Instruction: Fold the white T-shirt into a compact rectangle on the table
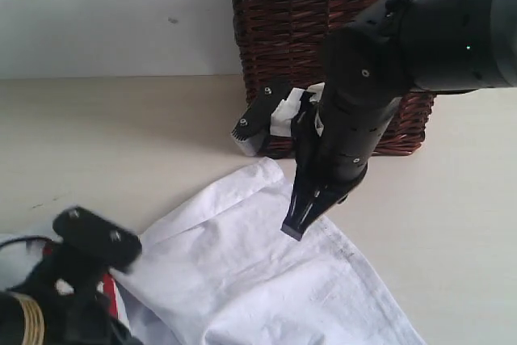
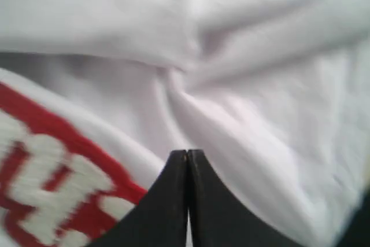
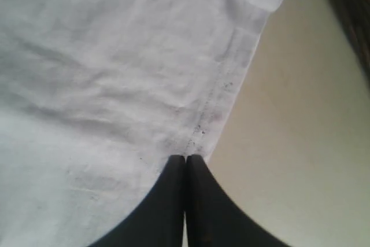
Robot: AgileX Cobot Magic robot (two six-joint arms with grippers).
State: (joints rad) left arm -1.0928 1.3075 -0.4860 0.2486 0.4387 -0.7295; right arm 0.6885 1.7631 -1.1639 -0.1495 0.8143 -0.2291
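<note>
The white T-shirt (image 1: 242, 272) lies spread and wrinkled on the cream table (image 1: 121, 135), its hemmed edge running down to the right. My right gripper (image 1: 294, 229) points down at that hem; in the right wrist view its fingers (image 3: 186, 158) are shut, tips over the stitched hem (image 3: 214, 105), with no cloth seen between them. My left arm (image 1: 81, 272) sits at the lower left over the shirt's red-outlined lettering (image 1: 110, 290). In the left wrist view the left gripper (image 2: 188, 153) is shut just above creased cloth (image 2: 243, 108), beside the lettering (image 2: 46, 183).
A dark wicker basket (image 1: 299, 30) stands at the back, right behind the right arm (image 1: 436, 30). Bare table (image 3: 300, 143) lies just beyond the hem, and a white wall (image 1: 105, 6) rises behind.
</note>
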